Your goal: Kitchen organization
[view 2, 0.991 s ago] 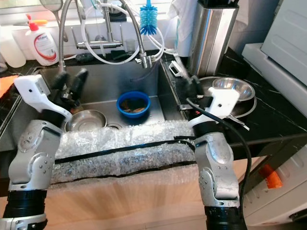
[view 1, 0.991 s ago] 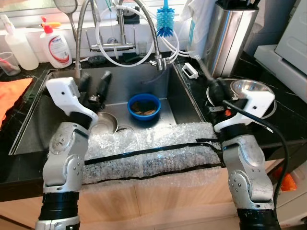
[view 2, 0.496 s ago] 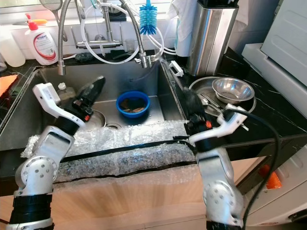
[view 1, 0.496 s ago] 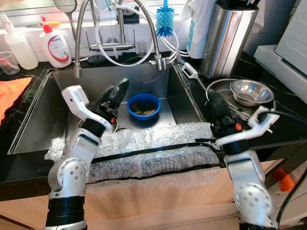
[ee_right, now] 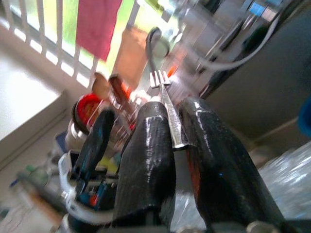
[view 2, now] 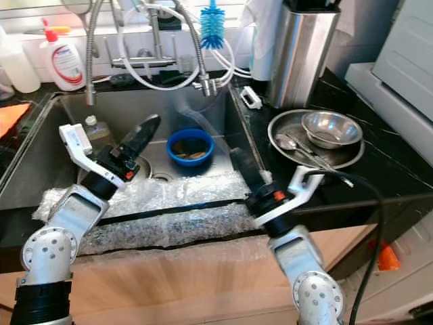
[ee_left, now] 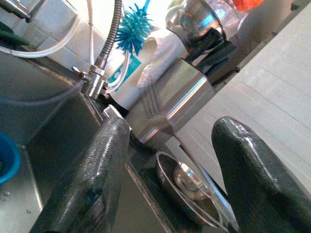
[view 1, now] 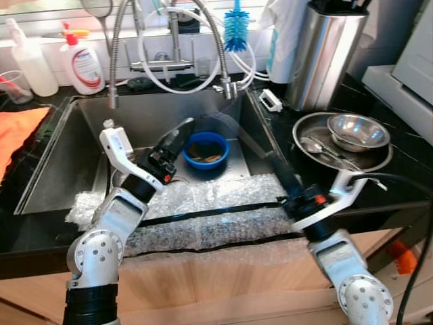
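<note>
1. Right wrist view: the right gripper (ee_right: 177, 145) has its two black fingers pressed narrowly onto the handle of a fork (ee_right: 167, 104), whose tines stick out beyond the fingertips.
2. From the head cameras, that gripper (view 1: 237, 133) reaches over the sink's (view 1: 47, 169) right side, near the blue bowl (view 1: 203, 149); the picture is blurred there, so the fork is hard to make out.
3. The left gripper (ee_left: 170, 160) is spread wide with nothing between its fingers, and hangs over the sink just beside the blue bowl.
4. Bubble wrap (view 1: 216, 217) with black tape strips covers the sink's front edge.
5. On the right counter a steel bowl (view 1: 355, 128) and cutlery sit on a round tray (view 1: 304, 132).
</note>
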You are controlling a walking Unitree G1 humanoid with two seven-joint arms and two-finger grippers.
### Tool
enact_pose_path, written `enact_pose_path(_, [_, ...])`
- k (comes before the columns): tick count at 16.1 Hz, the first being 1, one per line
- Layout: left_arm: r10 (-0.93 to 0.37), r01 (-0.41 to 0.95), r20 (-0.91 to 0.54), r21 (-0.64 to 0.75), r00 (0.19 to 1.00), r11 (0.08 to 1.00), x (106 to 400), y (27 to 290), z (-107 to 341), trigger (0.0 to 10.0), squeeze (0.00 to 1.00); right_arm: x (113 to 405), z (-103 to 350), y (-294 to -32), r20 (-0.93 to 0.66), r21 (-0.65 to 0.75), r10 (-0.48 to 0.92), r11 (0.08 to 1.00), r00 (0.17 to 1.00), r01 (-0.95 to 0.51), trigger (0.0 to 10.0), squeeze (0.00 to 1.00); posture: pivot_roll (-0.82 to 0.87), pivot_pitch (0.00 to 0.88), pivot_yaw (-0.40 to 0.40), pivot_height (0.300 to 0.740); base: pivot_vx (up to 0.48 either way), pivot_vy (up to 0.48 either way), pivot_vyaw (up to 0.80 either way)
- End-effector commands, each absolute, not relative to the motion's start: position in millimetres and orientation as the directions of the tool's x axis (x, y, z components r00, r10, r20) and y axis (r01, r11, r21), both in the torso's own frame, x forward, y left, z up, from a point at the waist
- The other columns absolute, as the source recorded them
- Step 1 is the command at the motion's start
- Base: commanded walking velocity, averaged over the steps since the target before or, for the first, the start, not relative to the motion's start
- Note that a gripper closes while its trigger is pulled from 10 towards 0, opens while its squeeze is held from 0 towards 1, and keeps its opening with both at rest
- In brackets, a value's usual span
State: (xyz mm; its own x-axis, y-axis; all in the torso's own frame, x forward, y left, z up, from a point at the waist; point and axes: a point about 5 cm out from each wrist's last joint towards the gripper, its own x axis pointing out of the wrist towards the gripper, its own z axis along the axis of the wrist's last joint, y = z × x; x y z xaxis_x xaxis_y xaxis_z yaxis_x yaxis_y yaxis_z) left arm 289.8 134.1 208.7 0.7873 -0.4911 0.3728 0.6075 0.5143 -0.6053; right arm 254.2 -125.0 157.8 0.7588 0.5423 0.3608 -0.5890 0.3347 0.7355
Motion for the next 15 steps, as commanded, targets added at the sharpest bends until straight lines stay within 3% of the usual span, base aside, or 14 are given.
enact_pose_path(1, [-0.537, 0.656, 0.397, -0.584, 0.744, 0.478, 284.3, 128.4, 215.5, 10.0, 0.0, 250.1, 164.7, -119.2, 0.38, 0.705, 0.583, 0.321, 0.719, -0.633, 10.0, 0.0, -0.05, 0.0, 0.032, 0.74, 0.0, 0.0, 0.0])
enact_pose_path(5, [-0.556, 0.662, 0.387, -0.584, 0.735, 0.469, 283.3, 123.1, 214.9, 10.0, 0.0, 253.5, 168.2, -111.9, 0.381, 0.674, 0.604, 0.337, 0.7, -0.658, 10.0, 0.0, -0.05, 0.0, 0.032, 0.74, 0.0, 0.0, 0.0])
enact_pose_path(15, [-0.582, 0.663, 0.367, -0.597, 0.726, 0.451, 281.1, 117.4, 212.6, 10.0, 0.0, 245.9, 166.4, -93.8, 0.388, 0.65, 0.678, 0.279, 0.624, -0.707, 10.0, 0.0, -0.04, 0.0, 0.034, 0.74, 0.0, 0.0, 0.0])
